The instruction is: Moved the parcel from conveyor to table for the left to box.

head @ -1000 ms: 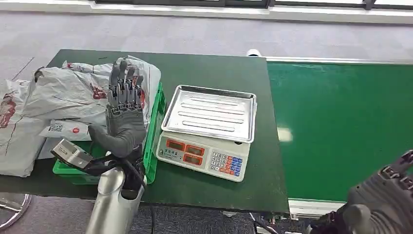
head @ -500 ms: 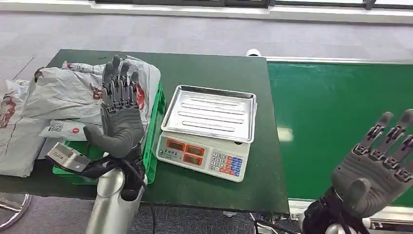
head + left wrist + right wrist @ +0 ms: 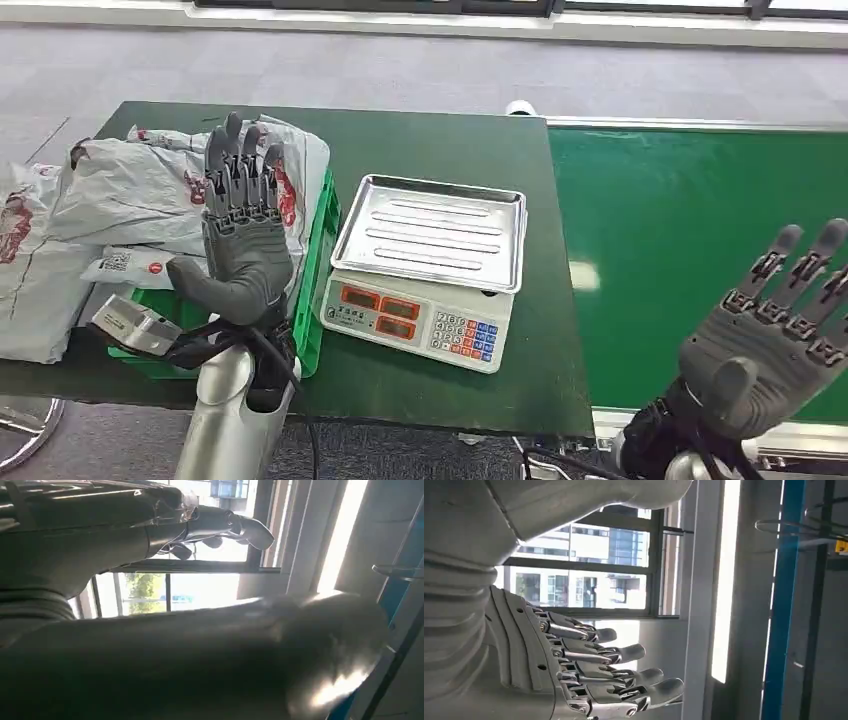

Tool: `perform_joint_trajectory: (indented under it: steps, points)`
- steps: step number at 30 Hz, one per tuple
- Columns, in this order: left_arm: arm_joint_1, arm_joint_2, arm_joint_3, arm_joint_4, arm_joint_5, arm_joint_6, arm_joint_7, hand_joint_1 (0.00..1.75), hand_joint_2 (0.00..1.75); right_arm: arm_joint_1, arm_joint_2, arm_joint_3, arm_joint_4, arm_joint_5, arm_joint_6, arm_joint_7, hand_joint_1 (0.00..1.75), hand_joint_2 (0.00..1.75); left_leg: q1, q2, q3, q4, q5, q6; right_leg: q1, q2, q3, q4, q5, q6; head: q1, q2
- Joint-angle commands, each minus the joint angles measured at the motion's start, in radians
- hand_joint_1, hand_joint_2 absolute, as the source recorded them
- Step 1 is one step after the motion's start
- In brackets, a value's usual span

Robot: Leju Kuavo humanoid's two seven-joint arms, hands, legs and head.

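Head view: the left hand point(image 3: 243, 235) stands upright over the green crate point(image 3: 316, 270) at the table's point(image 3: 440, 140) left part, palm toward the head camera, fingers straight and apart, holding nothing. Behind and beside it, grey parcels point(image 3: 130, 190) are heaped in the crate and spill past the table's left edge; a small white packet point(image 3: 135, 266) lies on the heap near the thumb. Just right of the crate sits a weighing scale point(image 3: 425, 270) with a bare steel tray point(image 3: 432, 230), its front corner near the table's near edge. A strip of open table runs between the scale and the table's right edge, which meets the green conveyor belt point(image 3: 690, 240). The belt surface is bare green up to its far rail. The right hand point(image 3: 775, 340) hovers over the belt's near edge, fingers spread and empty.

Left wrist view: the left hand's dark thumb and cover loom close; the fingers point(image 3: 240, 525) extend straight toward a bright window.

Right wrist view: the right hand's fingers point(image 3: 624, 672) stretch out side by side, apart, gripping nothing, with a window and a blue upright post point(image 3: 781, 600) beyond.
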Motion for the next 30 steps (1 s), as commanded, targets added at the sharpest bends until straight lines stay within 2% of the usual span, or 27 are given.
perform_joint_trajectory:
  steps: [1,4,6,7,10,11,12,14,19,30]
  points:
    - [0.006,0.008,-0.043,0.066,0.005,0.116,0.003,0.00,0.00,-0.042,-0.017,-0.027,0.057,0.016,-0.018,0.000,0.00,1.75,0.001,0.000,0.002,-0.002,0.000,-0.002,0.000,0.000,0.002,-0.002,0.001,0.000,0.000,0.000]
    - [0.012,0.010,-0.032,0.047,0.012,0.147,0.003,0.00,0.00,-0.054,-0.025,-0.011,0.073,0.010,-0.026,0.000,0.00,1.75,0.001,0.000,0.002,-0.002,0.000,-0.002,0.000,0.000,0.002,-0.002,0.001,0.000,0.000,0.000]
    - [0.002,0.011,-0.016,0.066,0.037,0.118,0.003,0.00,0.00,-0.074,-0.028,-0.009,0.090,0.001,-0.028,0.000,0.00,1.75,0.001,0.002,0.003,-0.003,0.001,-0.003,0.001,0.002,0.003,-0.004,0.002,0.001,0.000,0.000]
    - [-0.004,0.011,-0.011,0.081,0.026,0.120,0.003,0.00,1.75,-0.082,-0.029,-0.009,0.096,0.000,-0.031,0.000,0.00,1.75,0.001,0.002,0.002,-0.002,0.000,-0.002,0.000,0.002,0.002,-0.003,0.001,0.000,0.000,0.000]
    - [0.003,0.005,-0.026,0.069,0.001,0.137,0.003,0.00,1.75,-0.077,-0.014,-0.043,0.153,0.074,-0.102,0.000,0.00,1.75,0.001,0.001,0.003,-0.003,0.001,-0.003,0.001,0.002,0.003,-0.004,0.002,0.001,0.000,0.000]
    - [0.016,0.003,-0.031,0.059,0.003,0.142,0.003,0.00,1.75,-0.055,0.024,-0.097,0.158,0.193,-0.160,0.000,0.00,1.75,0.001,0.000,0.003,-0.002,0.000,-0.002,0.001,0.001,0.003,-0.003,0.001,0.000,0.000,0.000]
    - [0.028,0.004,-0.041,0.046,-0.006,0.154,0.003,0.00,1.75,-0.036,0.181,-0.259,0.123,0.465,-0.160,0.000,0.00,1.75,0.002,0.000,0.004,-0.003,0.001,-0.002,0.001,0.001,0.004,-0.005,0.002,0.001,0.000,0.000]
    - [0.036,0.010,-0.058,0.035,-0.014,0.171,0.003,0.00,1.75,-0.032,0.221,-0.284,0.095,0.528,-0.160,0.000,0.00,1.75,0.001,-0.002,0.003,-0.002,0.001,-0.002,0.001,-0.002,0.003,-0.003,0.000,0.000,0.000,0.000]
    - [0.024,0.015,-0.063,0.040,-0.005,0.195,0.003,0.00,1.75,-0.091,0.242,-0.300,0.139,0.576,-0.160,0.000,0.00,1.75,0.001,0.001,0.002,-0.001,0.000,-0.002,0.001,0.001,0.002,-0.002,0.000,0.000,0.000,0.000]
    - [0.042,0.013,-0.059,0.016,-0.008,0.204,0.003,0.00,1.75,-0.115,0.266,-0.307,0.153,0.622,-0.160,0.000,0.00,1.75,0.002,0.001,0.003,-0.003,0.000,-0.003,0.001,0.001,0.003,-0.003,0.001,0.000,0.000,0.000]
